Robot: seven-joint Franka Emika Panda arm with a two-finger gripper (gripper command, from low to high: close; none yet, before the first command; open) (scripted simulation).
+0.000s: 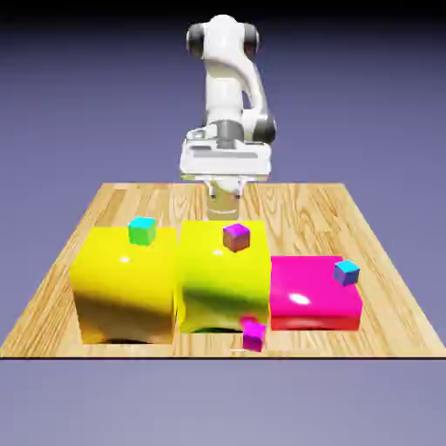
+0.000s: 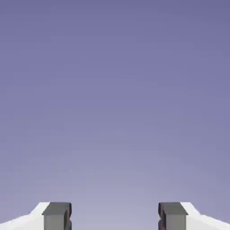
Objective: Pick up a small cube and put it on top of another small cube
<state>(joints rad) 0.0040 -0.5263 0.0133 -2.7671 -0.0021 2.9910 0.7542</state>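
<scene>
The small magenta cube (image 1: 253,334) lies on the wooden bench (image 1: 383,296) at the lower centre of the exterior view, near the bench's front edge. It sits just in front of the lower right corner of the middle yellow-green block (image 1: 209,296) and close to the lower left corner of the flat pink block (image 1: 305,300). The cube with a purple top and brownish-red sides (image 1: 236,236) rests on top of the middle yellow-green block, toward that block's upper right.

To the left in the frame stands a second large yellow block (image 1: 122,296), carrying a teal-green cube (image 1: 142,230) on its top. At the right, the flat pink block bears a cyan-and-blue cube (image 1: 347,272) near its upper right corner. The three large blocks form a row across the bench, with the two yellow ones side by side and the pink one just beside the middle block.

The white arm (image 1: 228,78) rises behind the row at upper centre. Its gripper (image 1: 225,202) hangs behind the middle block, not hidden by it. In the hand view the two grey fingers (image 2: 57,215) stand wide apart at the bottom edge with only the plain blue-violet backdrop (image 2: 115,90) between them.
</scene>
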